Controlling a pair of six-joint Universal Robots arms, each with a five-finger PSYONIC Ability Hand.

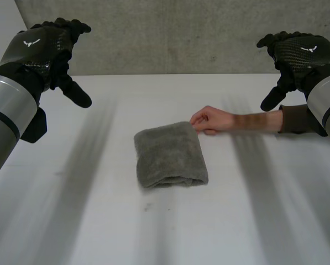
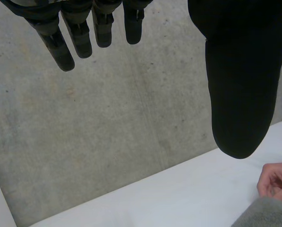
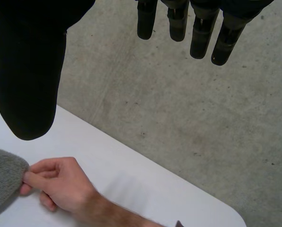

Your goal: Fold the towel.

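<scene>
Grey towel (image 1: 170,155) lies on the white table (image 1: 98,221), folded into a compact bundle, so the folding looks essentially done. A person's hand (image 1: 209,119) pinches the towel's far right corner. Left hand (image 1: 43,47) and right hand (image 1: 297,52) hover well apart from the towel, fingers straight, loosely spread, holding nothing.

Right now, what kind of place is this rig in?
Probably a lab or test bench, not a home: a bare white table, a raw concrete floor beyond it, and a person's hand at the corner of the folded grey towel.
</scene>
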